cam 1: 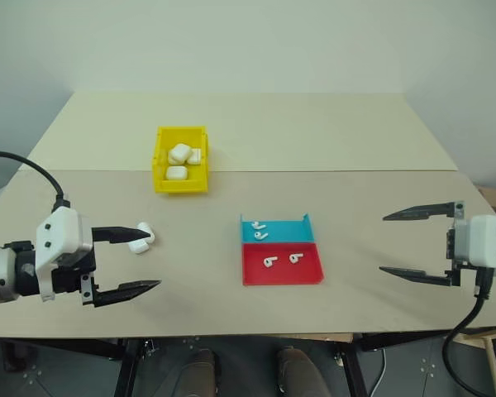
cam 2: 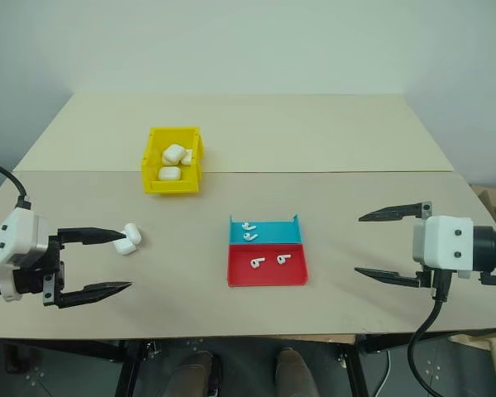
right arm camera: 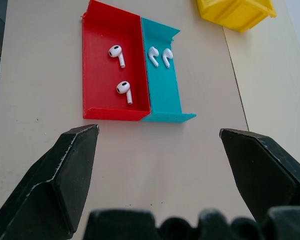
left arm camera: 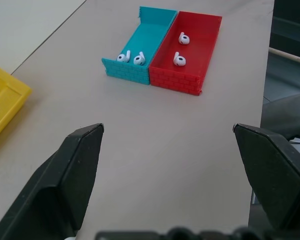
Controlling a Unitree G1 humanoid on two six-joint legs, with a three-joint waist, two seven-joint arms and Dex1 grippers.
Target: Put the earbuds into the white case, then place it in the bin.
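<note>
I see both hands wide open, empty — left hand (cam 1: pixel 140 260), right hand (cam 1: pixel 413 244). Four earbuds (right arm camera: pixel 116 51) in red-and-blue tray (cam 1: pixel 281 271). White case (cam 1: pixel 140 240) on bench (cam 1: pixel 314 132) beside left hand's upper finger; bin (cam 1: pixel 180 184) beyond — holds more cases.

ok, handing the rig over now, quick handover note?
Left gripper: open, empty, beside the open white case on the table.
Right gripper: open, empty, right of the tray.
Earbuds: two in the tray's blue half, two in the red half.
Bin: already holds three cases.
Left: load earbuds into the case, then bin it.
</note>
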